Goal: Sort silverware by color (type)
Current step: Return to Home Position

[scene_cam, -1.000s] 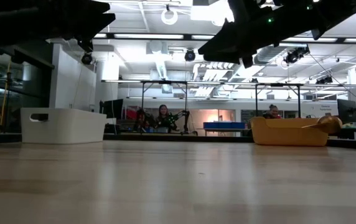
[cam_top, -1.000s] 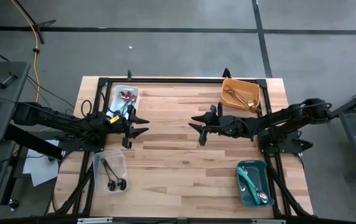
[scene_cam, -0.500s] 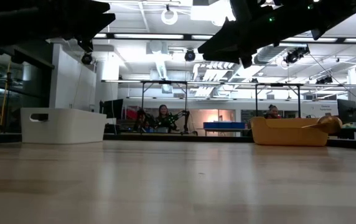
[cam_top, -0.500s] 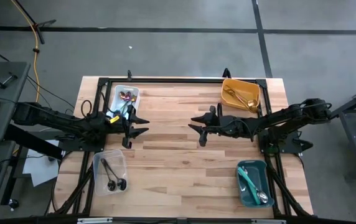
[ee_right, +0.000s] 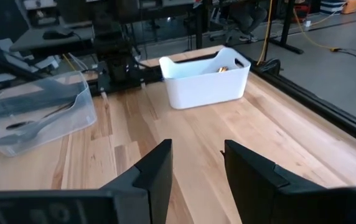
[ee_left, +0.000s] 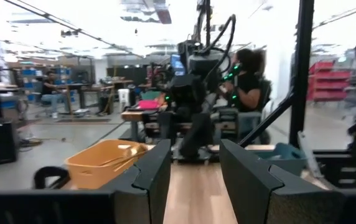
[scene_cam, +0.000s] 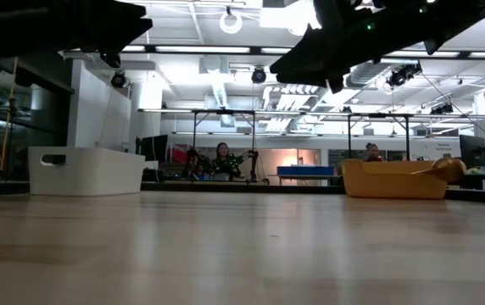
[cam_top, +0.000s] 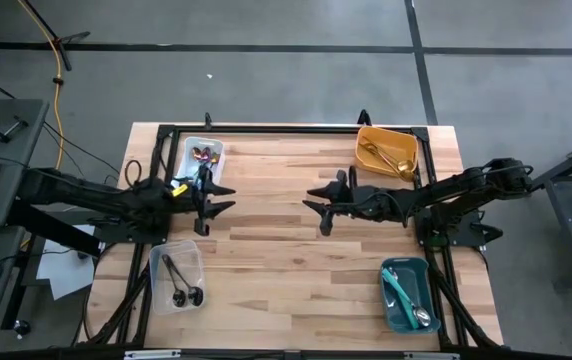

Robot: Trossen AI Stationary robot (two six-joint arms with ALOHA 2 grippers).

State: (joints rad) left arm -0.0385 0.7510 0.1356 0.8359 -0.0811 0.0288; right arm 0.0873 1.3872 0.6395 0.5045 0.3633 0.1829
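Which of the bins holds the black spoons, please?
The transparent bin alone holds the black spoons; the white bin, orange bin and teal bin hold other colours.

Robotics lab in an open industrial hall, butcher-block table [cam_top: 286, 260] on a black metal frame [cam_top: 266, 128], grey concrete floor [cam_top: 266, 80], exposed ceiling ducts [scene_cam: 217, 86], strip lights [scene_cam: 183, 48], people seated at workbenches [scene_cam: 223, 155], red shelving [ee_left: 327, 78], trailing yellow cable [cam_top: 58, 70].

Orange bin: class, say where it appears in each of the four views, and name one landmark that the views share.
High view: orange bin at the table's upper-right corner.
Low view: orange bin at right, far across the table.
Left wrist view: orange bin ahead, across the table.
Right wrist view: not in it.
Shared landmark: the wooden table.
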